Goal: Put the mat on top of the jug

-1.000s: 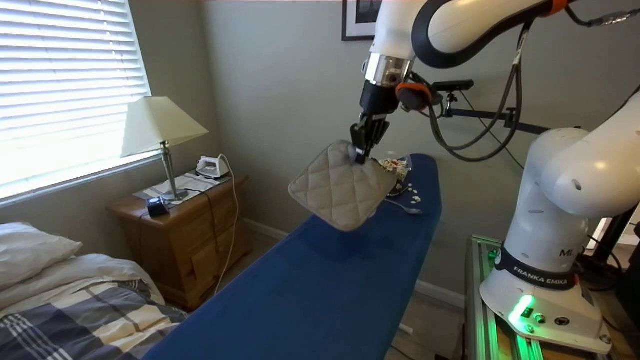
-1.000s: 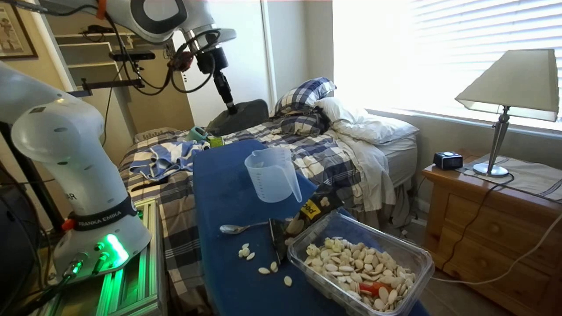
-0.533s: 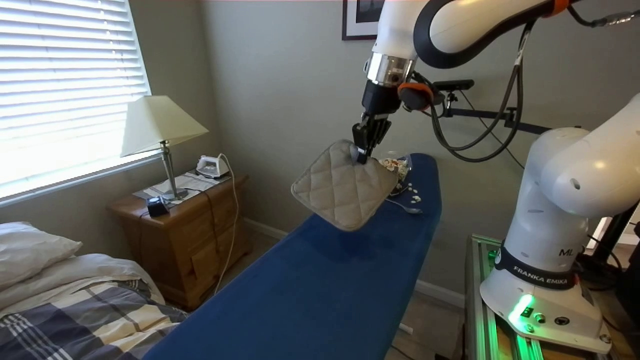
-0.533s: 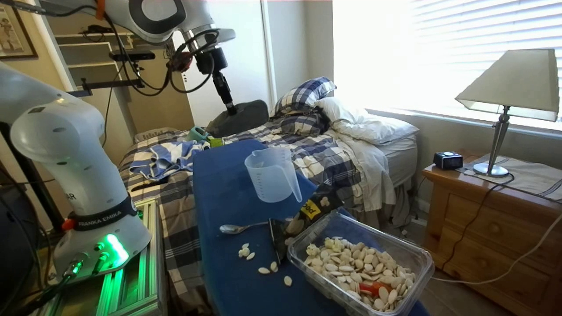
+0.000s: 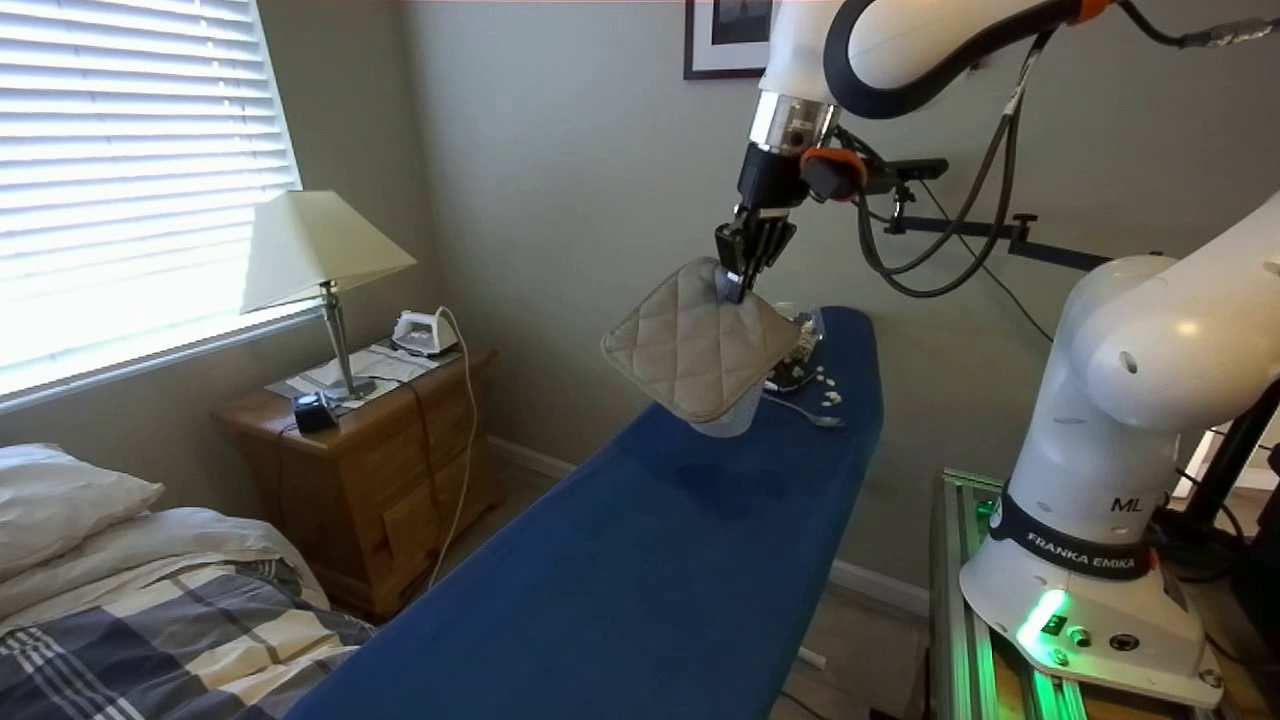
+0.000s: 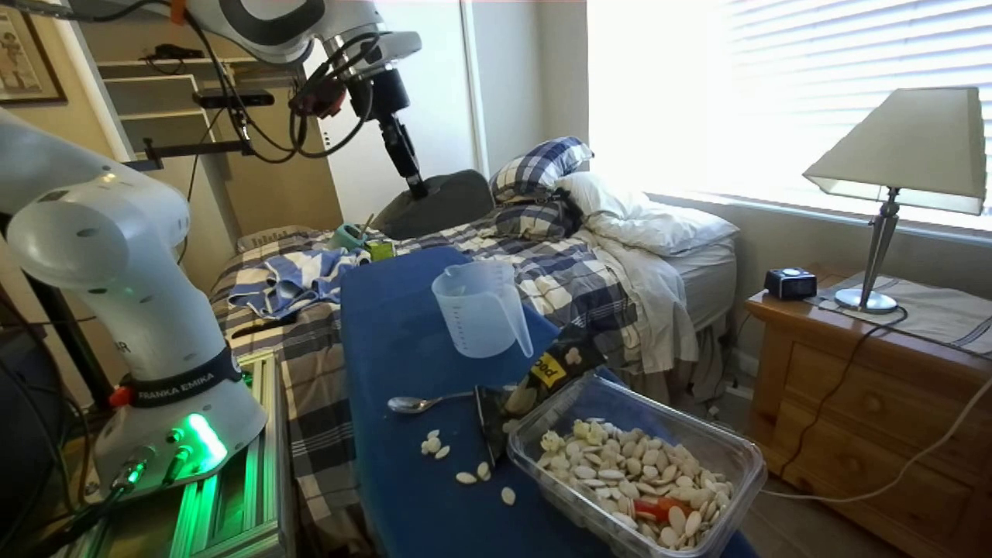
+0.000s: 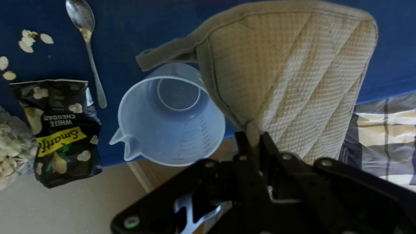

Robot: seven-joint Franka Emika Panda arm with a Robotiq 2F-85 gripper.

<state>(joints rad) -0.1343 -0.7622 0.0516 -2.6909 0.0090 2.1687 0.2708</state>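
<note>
jaws: pressed together on the mat [image 5: 690, 350] near its edge, the cloth puckering between them in the wrist view
mat: up in the air and tilted, above the blue bench [image 5: 620, 590]; in an exterior view a clear gap shows between it and the jug [image 6: 480, 318]
jug: upright on the bench, mouth facing up, its handle [image 7: 125, 144] pointing toward the snack bag [image 7: 66, 130]
sight of the jug: in an exterior view the mat hides most of it, leaving its lower wall [image 5: 735, 418] visible beneath; in the wrist view the mat and its cloth loop [image 7: 162, 56] overlap the jug's outline on one side
snack bag: black and crumpled, just beside the jug, between it and the clear tub [image 6: 628, 409]; I cannot tell whether bag and tub touch
spoon [image 6: 426, 403]: on the bench near the jug, the tip of its stem just beside the bag
tub: near the end of the bench, holding pale seeds [image 6: 628, 473] with a red piece [image 6: 659, 509] among them
loose seeds [image 6: 465, 478]: scattered on the bench near the spoon
bed [image 6: 573, 298]: beyond the bench in an exterior view, with checked covers, a striped cloth [image 6: 291, 279] and pillows [image 6: 674, 221]
nightstand [image 6: 930, 434]: carries a lamp [image 6: 907, 151] and a small black box [image 6: 790, 284] in both exterior views, and an iron [image 5: 424, 335] in an exterior view
</note>
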